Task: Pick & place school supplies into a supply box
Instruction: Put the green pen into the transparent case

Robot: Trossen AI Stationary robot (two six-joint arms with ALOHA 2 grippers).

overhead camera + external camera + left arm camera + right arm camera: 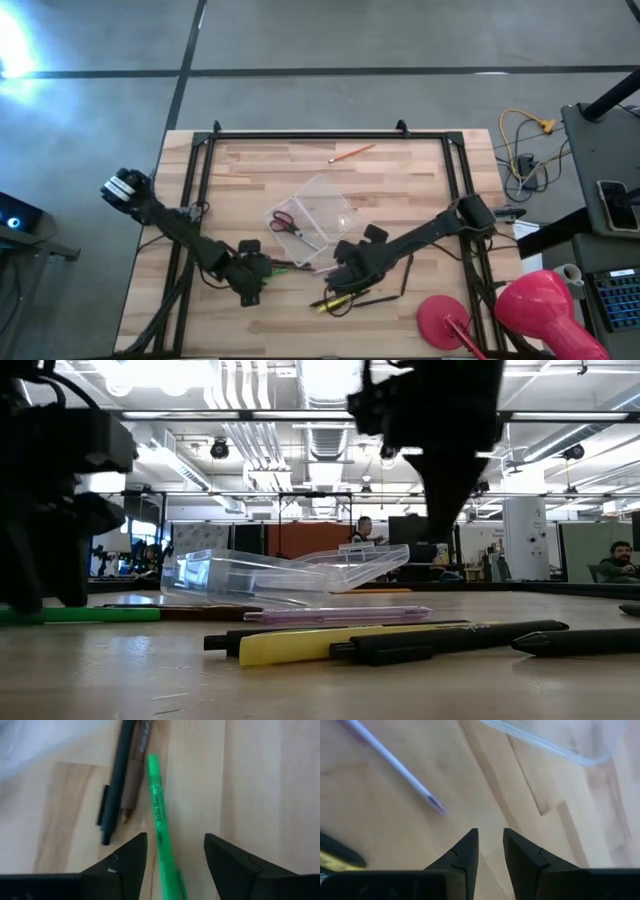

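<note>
The left gripper stands part open over the green pen, which runs lengthwise straight up the gap between the two fingers, touching neither as far as its wrist view shows. A black pen and a brown one lie just beside it. The box sits past them at mid-table with the scissors inside. The right gripper hovers over bare wood, narrowly parted and empty, the lilac pen off to one side. The high view also shows the left arm nearer the green pen.
</note>
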